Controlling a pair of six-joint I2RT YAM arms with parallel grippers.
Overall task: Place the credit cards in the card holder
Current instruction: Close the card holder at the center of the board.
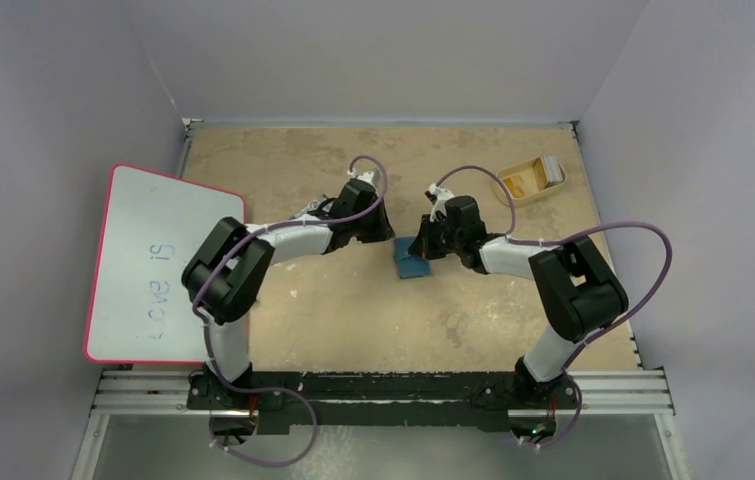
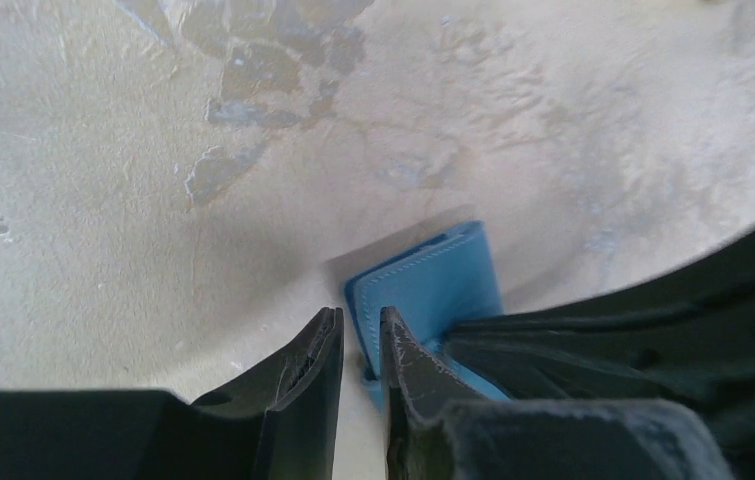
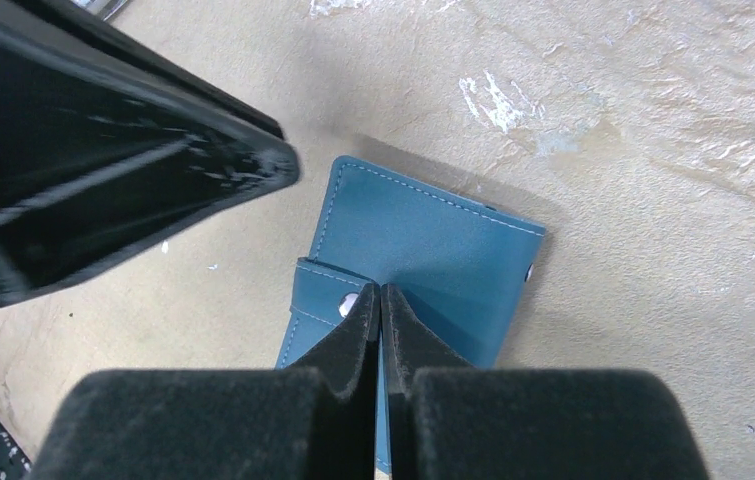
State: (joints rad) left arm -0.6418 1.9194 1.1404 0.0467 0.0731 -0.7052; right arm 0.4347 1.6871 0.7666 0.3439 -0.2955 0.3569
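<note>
Closed right gripper seemingly pins the teal leather card holder; the barely parted left gripper beside it could skid it.

Smooth matt leather card holder (pale stitching); rough, scuffed table.

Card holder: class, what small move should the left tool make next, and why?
Probably nudge the left tool sideways so the edge of the card holder enters its slightly parted fingers, then pinch to lift the cover. The holder lies folded shut, just beside those fingers, while the shut right tool rests its tips at the snap tab.
</note>
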